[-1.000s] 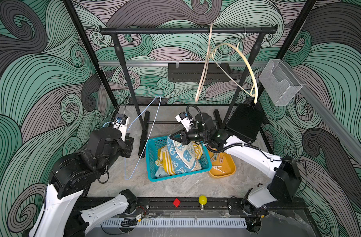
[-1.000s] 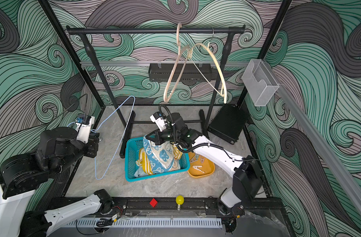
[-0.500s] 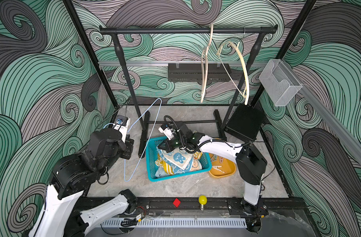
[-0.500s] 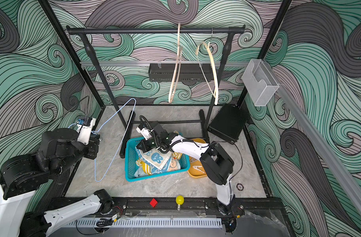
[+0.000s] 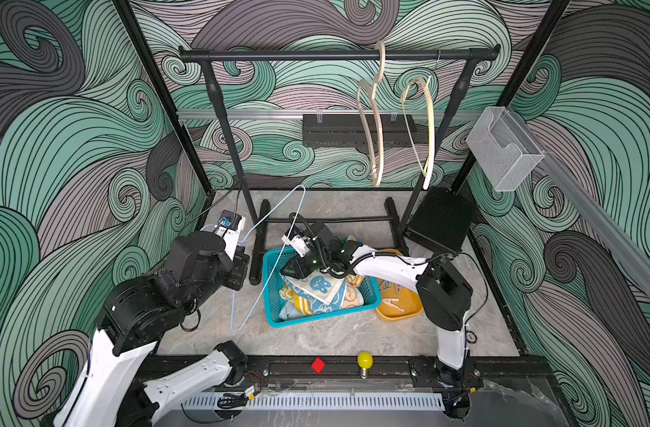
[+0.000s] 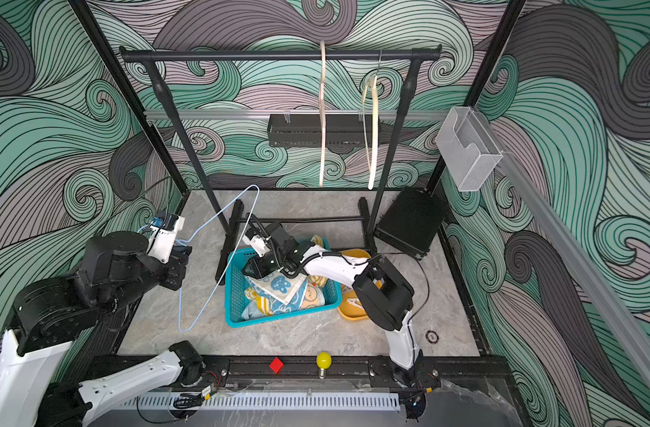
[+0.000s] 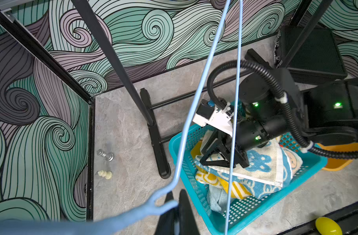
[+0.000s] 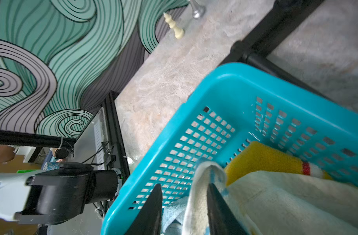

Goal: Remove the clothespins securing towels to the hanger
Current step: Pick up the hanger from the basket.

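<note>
Now my right tool (image 8: pixel 184 186) hangs spread over the basket (image 8: pixel 255 74) mid-tabletop, a towel (image 8: pixel 202 179) fold upright between its tips, while my left tool (image 7: pixel 176 196), pressed together, pinches the bare hanger (image 7: pixel 133 216).

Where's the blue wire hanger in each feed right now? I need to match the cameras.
In a top view: blue wire hanger, raised just left of the teal basket.
In a top view: blue wire hanger, same spot, beside the teal basket.
Left wrist: blue wire hanger crosses the middle of the picture, held in the shut left gripper.
Right wrist: not in it.
Shared landmark: the teal basket, in all four views.
</note>
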